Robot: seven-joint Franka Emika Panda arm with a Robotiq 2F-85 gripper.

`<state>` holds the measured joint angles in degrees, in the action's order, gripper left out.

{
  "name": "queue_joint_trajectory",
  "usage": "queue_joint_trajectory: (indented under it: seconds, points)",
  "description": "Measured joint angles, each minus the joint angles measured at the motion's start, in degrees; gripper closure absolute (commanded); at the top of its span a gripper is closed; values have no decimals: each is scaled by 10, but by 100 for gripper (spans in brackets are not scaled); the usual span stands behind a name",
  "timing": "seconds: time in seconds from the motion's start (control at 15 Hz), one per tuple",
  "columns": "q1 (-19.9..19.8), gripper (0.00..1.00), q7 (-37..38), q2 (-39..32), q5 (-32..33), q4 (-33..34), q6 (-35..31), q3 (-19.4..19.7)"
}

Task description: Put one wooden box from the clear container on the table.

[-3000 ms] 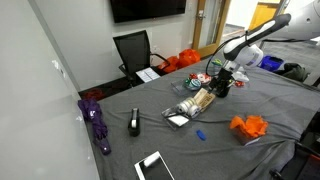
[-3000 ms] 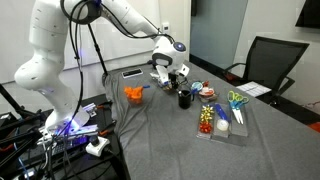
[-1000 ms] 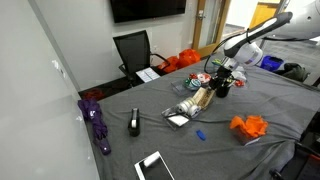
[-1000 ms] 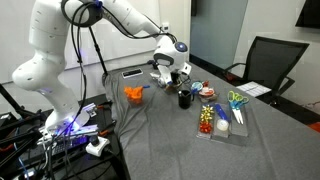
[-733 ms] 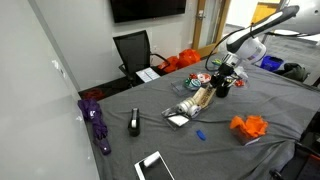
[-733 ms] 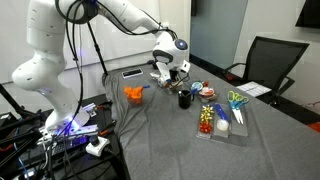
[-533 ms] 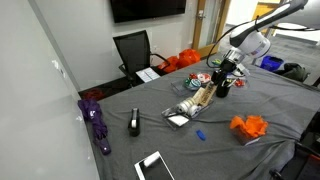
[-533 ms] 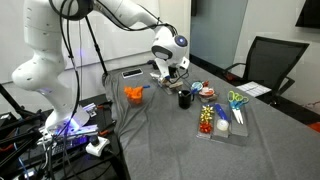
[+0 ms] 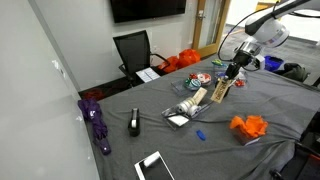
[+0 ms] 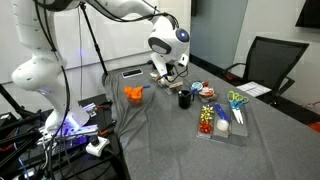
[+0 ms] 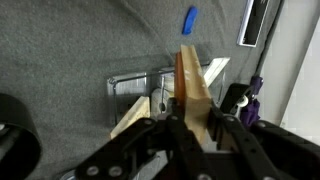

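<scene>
Nearest, at the front edge of the grey cloth-covered surface (image 9: 120, 100) in an exterior view: flat dark tablet with white border (image 9: 153, 166), lying face up.

Just behind, toward the wall side: folded purple umbrella (image 9: 97, 125), lying flat; small black upright device (image 9: 134, 122) near it, not touching.

Mid-surface: small blue object (image 9: 200, 133), too small to identify; crumpled orange cloth (image 9: 250, 126) well apart from it, by the opposite edge.

Further back: clear rectangular plastic container (image 9: 183, 112), resting on the surface, with one pale wooden block (image 9: 200, 98) leaning inside.

Above the container's far end: long pale wooden box (image 9: 222, 91), tilted, lifted off the surface, clamped in the hand (image 9: 230, 79). In the wrist view: dark fingers (image 11: 228, 128) pressed against both flat sides of the box, container directly beneath, blue object beyond.

Beside the hand in an exterior view: black cup (image 10: 184, 98), upright on the surface; past it, second clear tray of small colourful items (image 10: 222, 120).

Farthest: black office chair (image 9: 133, 50) at the surface's back edge; dark wall screen (image 9: 147, 8) above.
</scene>
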<state>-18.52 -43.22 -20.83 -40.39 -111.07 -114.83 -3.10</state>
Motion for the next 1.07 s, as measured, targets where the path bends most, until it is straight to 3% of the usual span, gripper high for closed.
queue_joint_trajectory:
  seconds: [0.4, 1.07]
  points:
    - [0, 93, -55, 11, 0, -40, 5, 54]
    - [3, 93, -83, 8, 0, -102, -64, 71]
